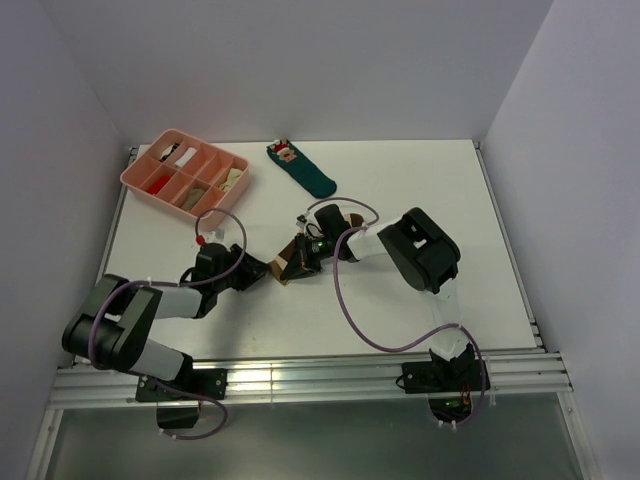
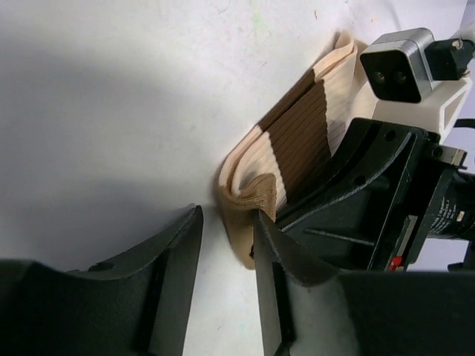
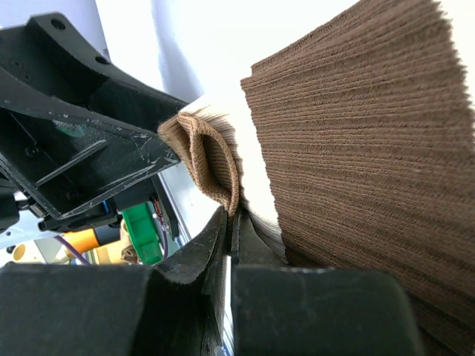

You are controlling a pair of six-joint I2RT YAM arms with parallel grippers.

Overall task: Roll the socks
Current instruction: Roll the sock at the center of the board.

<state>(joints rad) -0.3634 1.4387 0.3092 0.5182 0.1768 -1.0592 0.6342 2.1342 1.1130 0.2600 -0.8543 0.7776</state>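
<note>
We see the white bench (image 1: 420, 200) evenly and brightly lit from above, shadows faint. Close in, a wide grey shadow dims the left wrist view; the ribbed brown-and-cream fabric socks (image 3: 356, 148) are crisp while the black right end effector (image 3: 228, 222) blurs.

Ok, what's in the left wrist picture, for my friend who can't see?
Folded socks, cream, brown and tan, lie on a white table just beyond the open dark fingers of the left hand. The black right arm rests against them from the right.
</note>
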